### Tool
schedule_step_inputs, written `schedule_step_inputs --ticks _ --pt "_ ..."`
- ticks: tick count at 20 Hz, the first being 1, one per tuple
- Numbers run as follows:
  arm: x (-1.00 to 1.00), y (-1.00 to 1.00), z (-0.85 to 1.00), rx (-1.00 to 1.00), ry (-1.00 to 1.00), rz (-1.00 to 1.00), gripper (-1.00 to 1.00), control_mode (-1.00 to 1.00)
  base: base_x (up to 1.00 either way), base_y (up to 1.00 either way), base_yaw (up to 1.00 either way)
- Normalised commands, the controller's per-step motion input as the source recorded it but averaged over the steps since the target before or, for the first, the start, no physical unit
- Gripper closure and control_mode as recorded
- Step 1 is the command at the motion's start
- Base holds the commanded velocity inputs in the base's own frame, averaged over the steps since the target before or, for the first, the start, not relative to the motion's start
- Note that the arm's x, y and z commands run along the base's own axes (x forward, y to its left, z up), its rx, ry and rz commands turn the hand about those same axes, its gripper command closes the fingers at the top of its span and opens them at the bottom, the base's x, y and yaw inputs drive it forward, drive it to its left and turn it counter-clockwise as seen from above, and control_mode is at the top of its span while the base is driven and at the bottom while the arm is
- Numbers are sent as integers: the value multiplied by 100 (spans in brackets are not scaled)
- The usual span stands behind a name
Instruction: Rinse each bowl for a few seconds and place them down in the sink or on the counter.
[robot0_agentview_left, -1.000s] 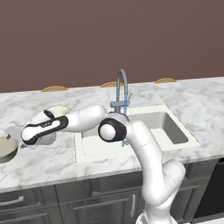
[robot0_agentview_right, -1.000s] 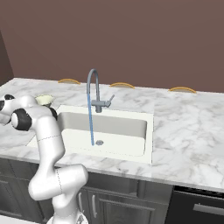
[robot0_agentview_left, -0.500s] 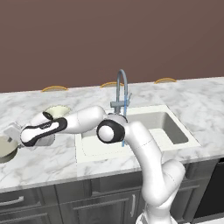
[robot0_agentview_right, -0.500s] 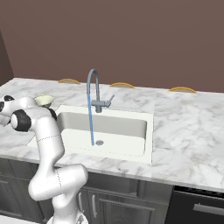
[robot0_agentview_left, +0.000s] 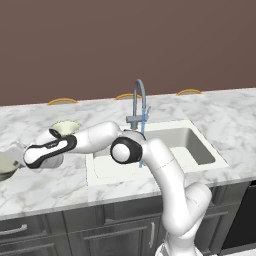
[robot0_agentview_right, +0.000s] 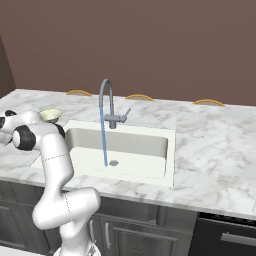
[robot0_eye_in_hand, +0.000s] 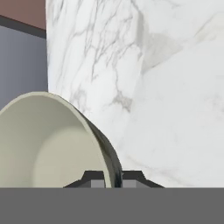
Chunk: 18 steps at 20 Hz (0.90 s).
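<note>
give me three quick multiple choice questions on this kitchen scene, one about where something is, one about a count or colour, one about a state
1. Where is the cream bowl?
A. in the sink
B. on the counter left of the sink
C. on the floor

2. What colour is the wall behind the counter?
A. brown
B. green
C. white

3. What is the faucet doing?
A. running
B. off
C. lying broken off

Answers:
1. B, it sits on the marble beside the sink, behind the arm.
2. A, a plain brown wall fills the background.
3. A, a thin blue stream falls from the spout toward the drain.

Meanwhile the fingers straddle the rim of the beige bowl.
</note>
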Motion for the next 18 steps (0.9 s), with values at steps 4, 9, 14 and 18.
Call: schedule_step_inputs --ticks 4,9,14,18 --pt "0 -6 -12 0 0 0 100 -100 0 0 0" --pt "-9 -17 13 0 0 0 100 -100 0 0 0" --pt "-14 -23 55 0 0 0 100 -100 0 0 0" --pt "-18 -29 65 0 0 0 100 -100 0 0 0"
